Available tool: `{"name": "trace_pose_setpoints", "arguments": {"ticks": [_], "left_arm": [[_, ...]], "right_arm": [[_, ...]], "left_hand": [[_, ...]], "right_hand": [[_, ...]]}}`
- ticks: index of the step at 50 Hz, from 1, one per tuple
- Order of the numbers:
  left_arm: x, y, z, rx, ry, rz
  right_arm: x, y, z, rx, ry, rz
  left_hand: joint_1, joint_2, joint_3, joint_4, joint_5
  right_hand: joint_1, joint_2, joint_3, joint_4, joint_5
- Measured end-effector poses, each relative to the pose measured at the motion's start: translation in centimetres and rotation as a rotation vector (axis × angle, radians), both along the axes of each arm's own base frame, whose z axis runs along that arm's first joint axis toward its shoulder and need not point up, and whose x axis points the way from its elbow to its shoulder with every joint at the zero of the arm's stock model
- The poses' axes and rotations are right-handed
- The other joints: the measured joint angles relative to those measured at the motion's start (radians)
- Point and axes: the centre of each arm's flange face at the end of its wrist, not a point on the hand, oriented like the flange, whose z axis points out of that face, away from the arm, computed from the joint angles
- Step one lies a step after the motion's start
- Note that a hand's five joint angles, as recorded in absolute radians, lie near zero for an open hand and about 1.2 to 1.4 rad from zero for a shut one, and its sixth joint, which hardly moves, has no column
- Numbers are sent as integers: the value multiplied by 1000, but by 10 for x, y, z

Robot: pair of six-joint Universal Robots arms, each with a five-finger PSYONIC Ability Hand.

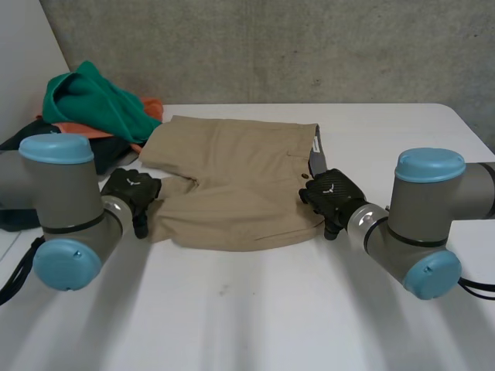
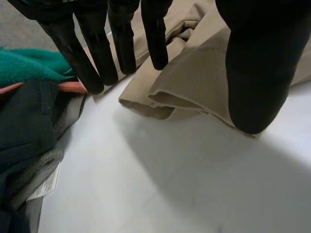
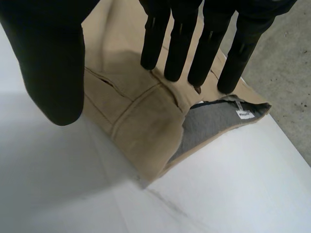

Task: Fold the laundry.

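Tan shorts (image 1: 232,182) lie unfolded on the white table (image 1: 255,309), waistband to the right with its grey lining (image 3: 206,126) turned up. My left hand (image 1: 131,193) hovers at the shorts' left leg hems (image 2: 160,99), fingers (image 2: 92,53) straight and spread, thumb apart, nothing held. At the waistband end my right hand (image 1: 332,193) stands above the cloth (image 3: 136,116). Its fingers (image 3: 180,43) are straight and its thumb is wide apart, holding nothing.
A heap of laundry sits at the back left: a green garment (image 1: 93,100), an orange one (image 1: 85,131) and dark clothes (image 2: 24,126) with a white label (image 2: 46,184), close beside my left hand. A grey wall (image 1: 309,46) backs the table.
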Motion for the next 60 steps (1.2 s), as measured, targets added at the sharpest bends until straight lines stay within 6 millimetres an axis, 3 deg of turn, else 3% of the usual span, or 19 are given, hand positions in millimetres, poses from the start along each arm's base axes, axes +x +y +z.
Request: {"name": "trace_pose_setpoints", "arguments": {"ticks": [2, 5, 6, 7, 9, 18, 25, 33, 36, 40, 43, 47, 54, 55, 57, 60], "left_arm": [[-3, -1, -1, 1, -2, -7], [-8, -1, -4, 6, -4, -24], [-10, 0, -5, 8, -5, -28], [-11, 1, -5, 10, -6, -33], [-13, 2, -5, 14, -7, -39], [-8, 25, 9, 43, -6, -48], [9, 67, 26, 128, -63, -85], [28, 131, 31, 333, -182, -195], [29, 150, 35, 378, -212, -240], [26, 162, 41, 376, -243, -282], [19, 154, 47, 310, -246, -279], [2, 119, 60, 146, -212, -238], [-38, 30, 81, -181, -84, -153], [-40, 25, 82, -198, -78, -147], [-52, -9, 84, -294, -42, -98], [-60, -36, 81, -349, -24, -50]], "right_arm": [[1, -3, -2, -1, -1, -4], [2, -7, -4, -12, -5, -8], [2, -8, -4, -16, -7, -9], [3, -8, -4, -21, -9, -9], [3, -9, -3, -31, -13, -11], [-6, 4, 15, -49, 5, -19], [-36, 39, 31, 65, 169, -10], [-83, 107, 52, 326, 425, 78], [-92, 125, 58, 373, 466, 122], [-94, 133, 63, 365, 464, 158], [-90, 123, 65, 321, 420, 145], [-78, 89, 67, 228, 294, 64], [-51, 17, 75, 23, 51, -108], [-49, 12, 76, 4, 38, -119], [-40, -12, 77, -107, -18, -171], [-33, -30, 75, -204, -50, -202]], "left_hand": [[0, 0, 0, 0, 0], [279, 260, 249, 251, 245], [279, 260, 249, 251, 245], [531, 509, 506, 487, 479], [698, 693, 686, 691, 677], [698, 746, 738, 746, 697], [698, 746, 738, 746, 697], [698, 746, 738, 746, 697], [698, 746, 738, 747, 697], [698, 747, 739, 747, 697], [698, 748, 740, 747, 697], [698, 748, 740, 747, 697], [698, 748, 741, 747, 697], [698, 748, 741, 747, 697], [698, 748, 741, 747, 697], [698, 748, 741, 747, 697]], "right_hand": [[99, 100, 99, 98, 96], [466, 528, 503, 501, 488], [501, 592, 580, 580, 563], [517, 622, 614, 617, 599], [523, 629, 637, 645, 627], [523, 629, 639, 649, 632], [523, 629, 639, 650, 632], [523, 629, 639, 650, 632], [523, 629, 640, 650, 632], [523, 629, 640, 651, 634], [531, 629, 643, 651, 639], [557, 629, 644, 651, 644], [557, 629, 644, 651, 647], [557, 629, 644, 651, 647], [557, 629, 644, 651, 647], [557, 629, 644, 651, 647]]}}
